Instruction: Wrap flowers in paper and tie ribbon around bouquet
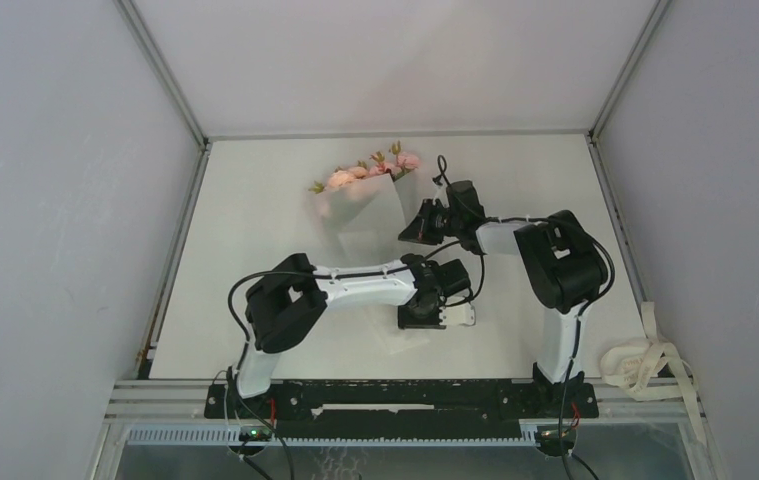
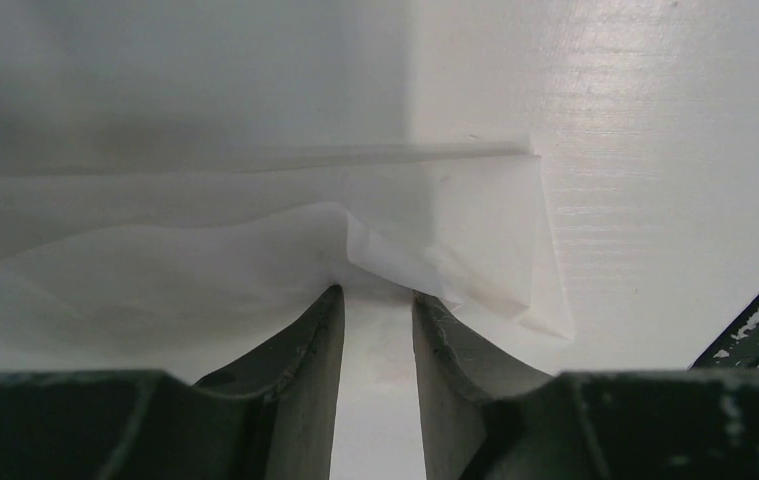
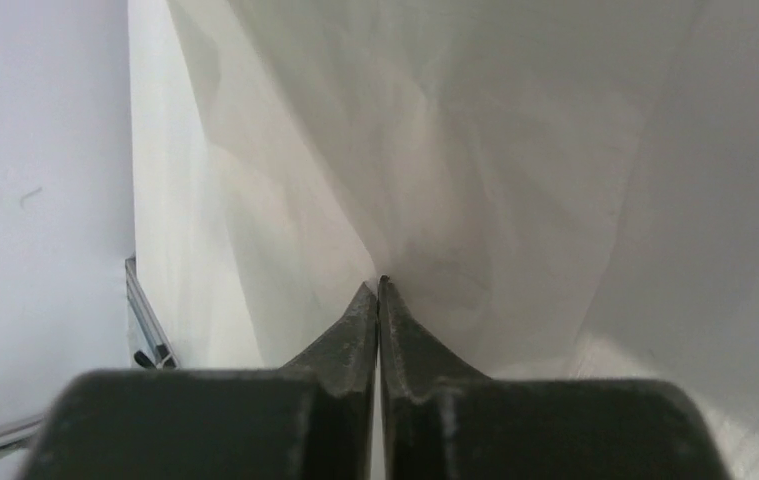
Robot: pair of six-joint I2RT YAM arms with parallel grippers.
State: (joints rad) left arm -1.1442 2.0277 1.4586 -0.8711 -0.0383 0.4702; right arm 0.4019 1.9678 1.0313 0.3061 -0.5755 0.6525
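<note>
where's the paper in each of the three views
Top external: the paper is a pale cone at centre, below the flowers, beside the right tool.
Left wrist: it spans left and centre, a folded corner just past the open left tool.
Right wrist: it fills most of the frame, creases meeting at the shut tool's tips.
Shared landmark: the white tabletop, bordering the paper in every view.

You can't read any words, numbers or signs in these views. The paper is plain white, with no print on it that you can see.
</note>
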